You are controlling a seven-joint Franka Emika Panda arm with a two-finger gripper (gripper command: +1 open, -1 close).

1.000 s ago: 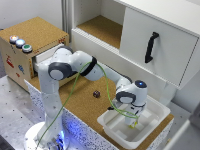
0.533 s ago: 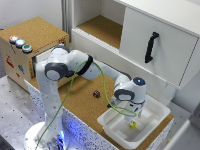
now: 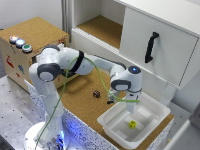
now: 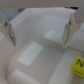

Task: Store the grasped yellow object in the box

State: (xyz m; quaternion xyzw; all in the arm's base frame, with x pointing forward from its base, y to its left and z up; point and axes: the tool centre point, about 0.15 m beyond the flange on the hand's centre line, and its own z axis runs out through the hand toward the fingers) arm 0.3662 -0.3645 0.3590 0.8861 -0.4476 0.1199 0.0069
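Observation:
The yellow object [image 3: 132, 124], a tiny bright cube, lies loose on the floor of the box [image 3: 157, 111], a shallow white tray at the exterior view's lower right. My gripper [image 3: 122, 102] hangs above the box's far-left part, clear of the cube. In the wrist view the two fingers [image 4: 7, 31] stand wide apart with only the white box floor [image 4: 35, 52] between them. The gripper [image 4: 38, 35] is open and holds nothing. The yellow cube [image 4: 79, 64] shows at the picture's edge, outside the fingers.
A small dark cube [image 3: 96, 93] sits on the cork surface [image 3: 85, 102] just left of the box. A tan box with coloured buttons [image 3: 25, 50] stands at the exterior view's left. The white cabinet with a black handle [image 3: 151, 47] rises behind.
The gripper has let go of the yellow cube and risen out of the box. The cube now rests on the box floor.

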